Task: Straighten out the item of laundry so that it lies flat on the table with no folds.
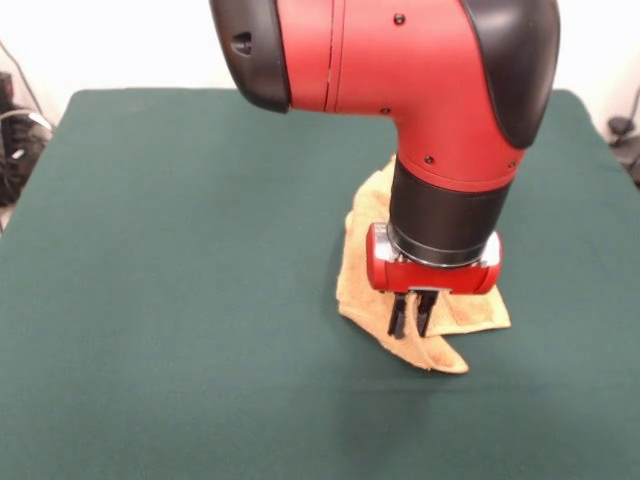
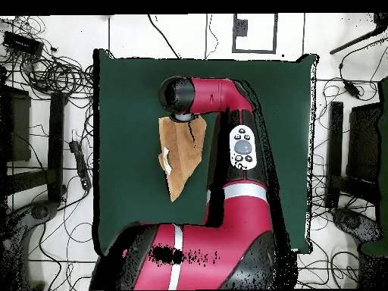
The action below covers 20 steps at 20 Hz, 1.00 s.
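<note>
The item of laundry (image 1: 362, 282) is an orange-tan towel lying crumpled and folded on the dark green table (image 1: 150, 250), right of centre in the front view. Its near corner curls over into a pointed flap. My gripper (image 1: 411, 322) comes straight down onto the towel's near part, with its dark fingers close together and pinching the cloth. In the overhead view the towel (image 2: 182, 155) is a tapering folded shape with a white label on its left edge. The arm's wrist covers the towel's top end and hides the gripper there.
The red and black arm (image 2: 227, 136) reaches over the table (image 2: 129, 114) from the bottom of the overhead view. Cables and stands lie on the floor round the table's sides.
</note>
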### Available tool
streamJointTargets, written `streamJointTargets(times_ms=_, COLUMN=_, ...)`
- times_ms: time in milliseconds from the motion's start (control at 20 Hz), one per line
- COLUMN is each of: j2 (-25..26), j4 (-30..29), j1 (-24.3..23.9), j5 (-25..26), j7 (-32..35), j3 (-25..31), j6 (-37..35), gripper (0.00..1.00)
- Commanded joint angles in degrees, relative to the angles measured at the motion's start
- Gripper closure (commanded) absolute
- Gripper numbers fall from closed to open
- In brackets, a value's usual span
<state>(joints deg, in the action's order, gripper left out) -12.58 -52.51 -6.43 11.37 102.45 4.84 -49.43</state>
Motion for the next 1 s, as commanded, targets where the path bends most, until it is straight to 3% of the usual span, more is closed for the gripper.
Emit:
streamJointTargets(times_ms=50, j2=0.38, j4=-4.76, j1=0.06, j5=0.02, j7=-1.92, j3=5.61, j6=2.32, gripper=1.0)
streamJointTargets(times_ms=700, j2=-3.53, j4=-3.38, j1=-0.9, j5=5.44, j7=-0.93, j3=-1.24, j6=4.92, gripper=1.0)
streamJointTargets(times_ms=1000, j2=-4.21, j4=-3.08, j1=-2.21, j5=6.69, j7=-2.17, j3=-1.0, j6=3.83, gripper=1.0)
